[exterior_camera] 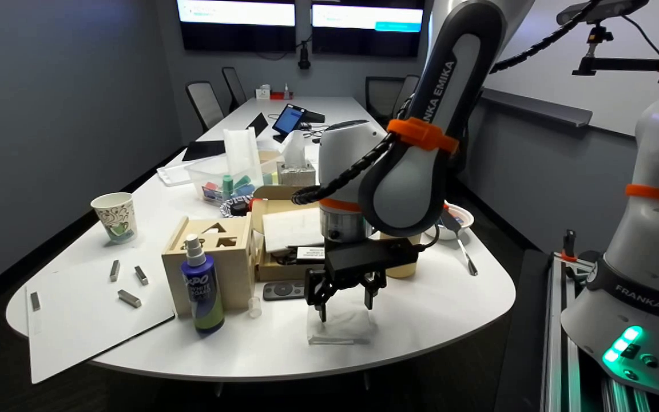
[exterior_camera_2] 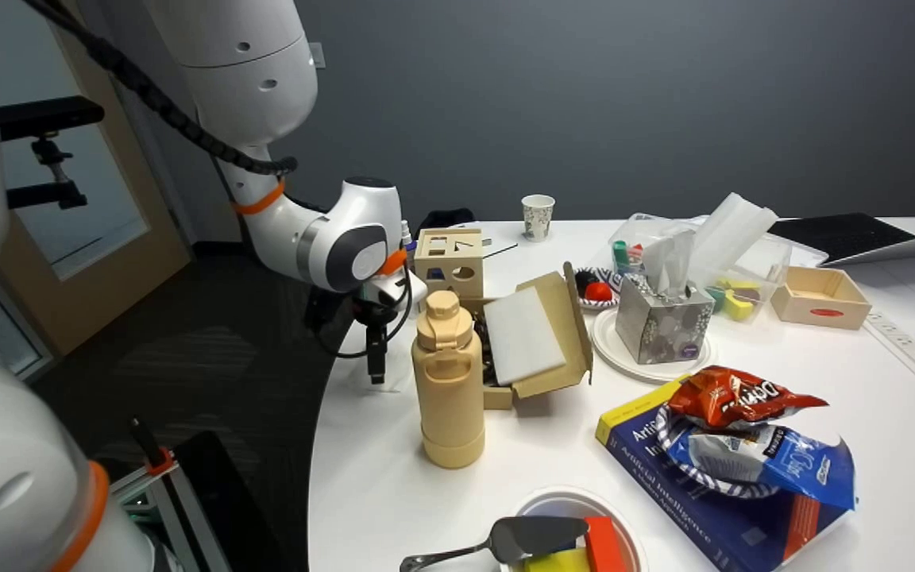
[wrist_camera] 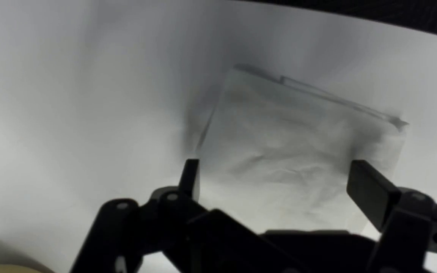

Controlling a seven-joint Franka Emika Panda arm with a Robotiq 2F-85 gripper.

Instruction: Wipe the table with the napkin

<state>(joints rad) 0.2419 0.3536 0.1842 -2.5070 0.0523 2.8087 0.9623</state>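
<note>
The napkin (exterior_camera: 338, 333) is a small, thin, white, wrinkled rectangle lying flat near the rounded front end of the white table (exterior_camera: 432, 326). In the wrist view the napkin (wrist_camera: 286, 129) fills the space between and ahead of the fingers, one folded edge facing the table's edge. My gripper (exterior_camera: 345, 312) points down over it with its fingers wide apart and nothing between them. In the wrist view the gripper (wrist_camera: 273, 167) has one finger at the napkin's side edge and one over it. I cannot tell whether the fingertips touch it. In an exterior view the gripper (exterior_camera_2: 376, 369) partly hides the napkin.
A blue spray bottle (exterior_camera: 203, 292), a wooden shape box (exterior_camera: 232, 274), a small clear cup (exterior_camera: 254, 308) and a remote (exterior_camera: 284, 290) stand beside the gripper. A tan bottle (exterior_camera_2: 449, 381) and an open cardboard box (exterior_camera_2: 553, 349) are close behind. A bowl with a spatula (exterior_camera_2: 537, 536) is farther along.
</note>
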